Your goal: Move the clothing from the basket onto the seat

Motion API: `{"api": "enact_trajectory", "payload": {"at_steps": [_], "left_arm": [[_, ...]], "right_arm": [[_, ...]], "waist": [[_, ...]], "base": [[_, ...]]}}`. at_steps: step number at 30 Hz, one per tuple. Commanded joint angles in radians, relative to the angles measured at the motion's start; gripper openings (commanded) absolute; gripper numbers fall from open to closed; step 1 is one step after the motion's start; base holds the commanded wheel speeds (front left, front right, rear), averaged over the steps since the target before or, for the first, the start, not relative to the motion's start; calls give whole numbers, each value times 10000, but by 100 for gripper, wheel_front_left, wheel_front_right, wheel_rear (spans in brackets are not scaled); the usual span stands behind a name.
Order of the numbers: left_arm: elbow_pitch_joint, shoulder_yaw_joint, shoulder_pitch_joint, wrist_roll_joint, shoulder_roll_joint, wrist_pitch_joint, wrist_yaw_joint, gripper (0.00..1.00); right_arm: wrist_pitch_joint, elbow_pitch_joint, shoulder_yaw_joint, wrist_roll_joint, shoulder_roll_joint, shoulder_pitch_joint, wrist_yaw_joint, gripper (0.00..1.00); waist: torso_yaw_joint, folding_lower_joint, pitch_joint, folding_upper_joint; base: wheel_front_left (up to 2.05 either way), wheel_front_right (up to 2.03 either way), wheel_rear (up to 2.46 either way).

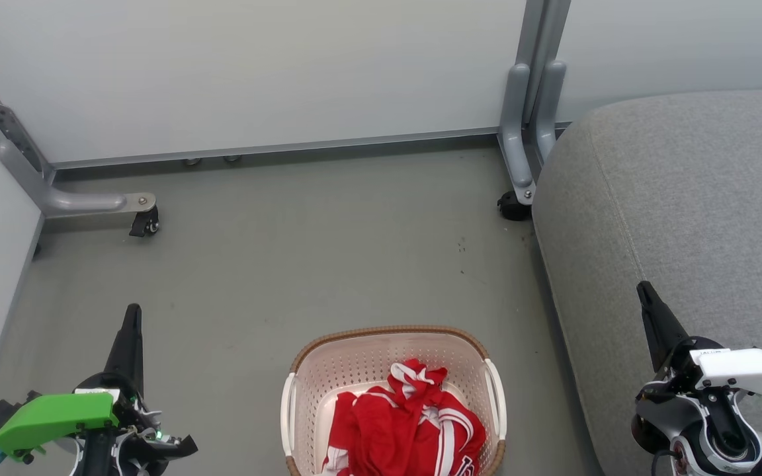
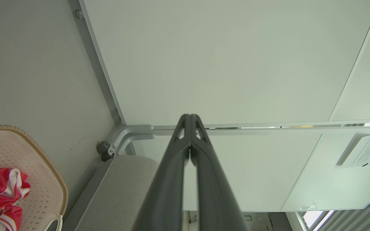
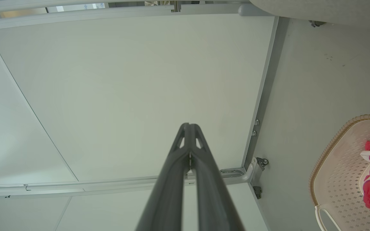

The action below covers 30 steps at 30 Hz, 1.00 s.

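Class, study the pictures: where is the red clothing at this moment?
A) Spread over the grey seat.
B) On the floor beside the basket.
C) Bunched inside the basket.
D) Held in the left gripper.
C: the clothing lies bunched inside the basket, which stands on the floor beside the seat.
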<state>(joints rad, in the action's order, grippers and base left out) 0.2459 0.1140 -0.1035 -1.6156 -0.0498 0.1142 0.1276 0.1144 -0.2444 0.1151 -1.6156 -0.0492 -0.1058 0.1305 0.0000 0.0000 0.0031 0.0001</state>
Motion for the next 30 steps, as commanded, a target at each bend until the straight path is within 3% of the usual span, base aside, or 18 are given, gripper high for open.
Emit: {"api": "enact_trajectory", "payload": {"at_steps": [1,14,15,24,30], "left_arm": [[0,7,-137,54,-17,22,62,0],[0,6,-137,54,-17,22,62,0],[0,0,0,0,0,0,0,100],[94,-385,240,321,39,-328,-11,100],[-123,-394,340,1426,38,-617,-7,100]], "right_arm": [[17,-18,-3,54,-18,-77,4,0],[17,-18,-3,54,-18,-77,4,0],[0,0,0,0,0,0,0,100],[-324,-127,-321,228,52,242,-1,100],[-613,-48,-385,1125,45,330,-1,100]], "waist": [[0,0,0,-1],[0,0,0,-1],[0,0,0,-1],[-14,0,-27,-1],[-25,0,-51,-1]], "base": [[0,0,0],[0,0,0],[0,0,0],[0,0,0],[0,0,0]]}}
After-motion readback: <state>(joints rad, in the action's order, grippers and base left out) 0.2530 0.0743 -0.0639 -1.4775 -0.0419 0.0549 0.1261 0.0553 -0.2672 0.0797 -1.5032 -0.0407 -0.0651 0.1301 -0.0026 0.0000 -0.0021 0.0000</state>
